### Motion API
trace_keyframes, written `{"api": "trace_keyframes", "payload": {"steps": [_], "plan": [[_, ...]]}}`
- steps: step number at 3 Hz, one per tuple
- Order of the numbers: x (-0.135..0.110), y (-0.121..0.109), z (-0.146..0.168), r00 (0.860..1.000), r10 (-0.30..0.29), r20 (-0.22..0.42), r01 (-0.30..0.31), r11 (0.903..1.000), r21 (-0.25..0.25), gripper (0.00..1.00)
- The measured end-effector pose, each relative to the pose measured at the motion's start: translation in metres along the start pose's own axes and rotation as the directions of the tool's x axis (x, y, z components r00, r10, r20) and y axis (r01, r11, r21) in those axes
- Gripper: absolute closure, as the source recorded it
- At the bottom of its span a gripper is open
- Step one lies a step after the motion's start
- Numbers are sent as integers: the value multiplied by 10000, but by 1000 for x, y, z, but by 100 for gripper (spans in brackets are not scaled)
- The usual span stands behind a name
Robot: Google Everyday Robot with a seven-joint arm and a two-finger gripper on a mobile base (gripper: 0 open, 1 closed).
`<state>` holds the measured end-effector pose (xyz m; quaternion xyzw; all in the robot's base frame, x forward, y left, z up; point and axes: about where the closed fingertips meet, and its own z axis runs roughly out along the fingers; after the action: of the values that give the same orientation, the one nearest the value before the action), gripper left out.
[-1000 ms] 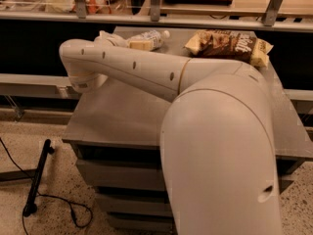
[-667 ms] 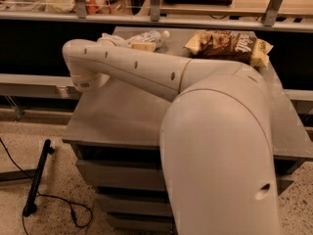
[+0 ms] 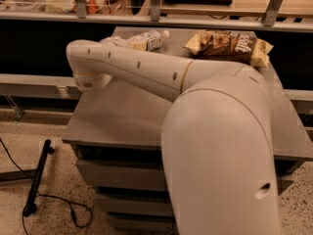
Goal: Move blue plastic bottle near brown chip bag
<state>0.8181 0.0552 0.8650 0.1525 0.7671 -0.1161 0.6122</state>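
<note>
The blue plastic bottle lies on its side at the back of the grey table, with its white cap pointing right. The brown chip bag lies to its right at the back, a short gap away. My arm reaches from the lower right, bends at an elbow on the left, and runs back toward the bottle. My gripper is at the bottle's left end and mostly hidden behind the forearm.
A railing with metal posts and a counter run behind the table. The table has drawers below its front edge. A black cable and stick lie on the floor at the left.
The elbow has shifted slightly to the right. The bottle has rolled slightly in place, and the chip bag has not moved.
</note>
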Motion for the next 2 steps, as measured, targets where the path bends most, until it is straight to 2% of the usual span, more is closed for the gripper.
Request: {"api": "trace_keyframes", "payload": {"steps": [2], "plan": [[2, 2, -1, 9998, -174, -46, 173, 9998, -110, 87]]}}
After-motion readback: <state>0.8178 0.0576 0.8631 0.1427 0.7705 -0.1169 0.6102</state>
